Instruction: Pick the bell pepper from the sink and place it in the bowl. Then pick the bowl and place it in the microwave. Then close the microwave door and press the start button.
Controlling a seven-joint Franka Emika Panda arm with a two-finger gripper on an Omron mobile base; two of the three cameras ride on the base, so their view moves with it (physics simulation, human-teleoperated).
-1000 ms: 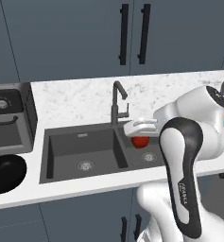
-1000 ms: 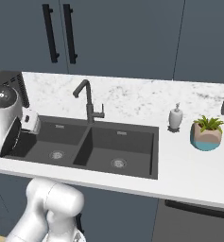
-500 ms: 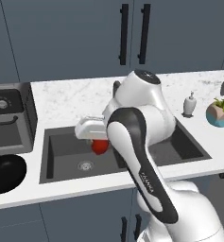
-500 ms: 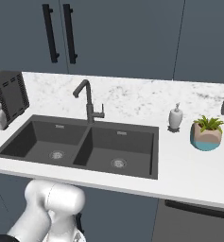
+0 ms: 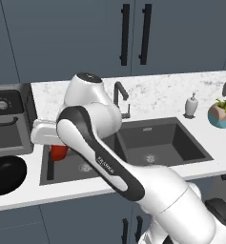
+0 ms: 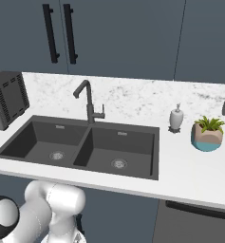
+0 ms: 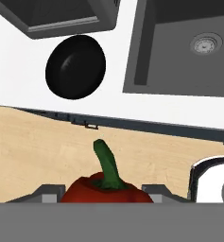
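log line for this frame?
phase: carry to bowl | gripper: shut on bell pepper | position: above floor in front of counter | bowl: empty on counter

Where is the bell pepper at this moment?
In the left base view the bell pepper hangs in the gripper in front of the counter, right of the bowl.

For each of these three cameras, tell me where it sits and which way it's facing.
Left base view: behind the arm's left, facing the sink, black bowl and held bell pepper; the arm crosses it.
Right base view: behind its right, facing the sink and faucet; arm base lower left.
Hand view: on the hand, looking down at pepper, bowl, counter.
Shared: both base views show the sink; left and hand show the bowl.
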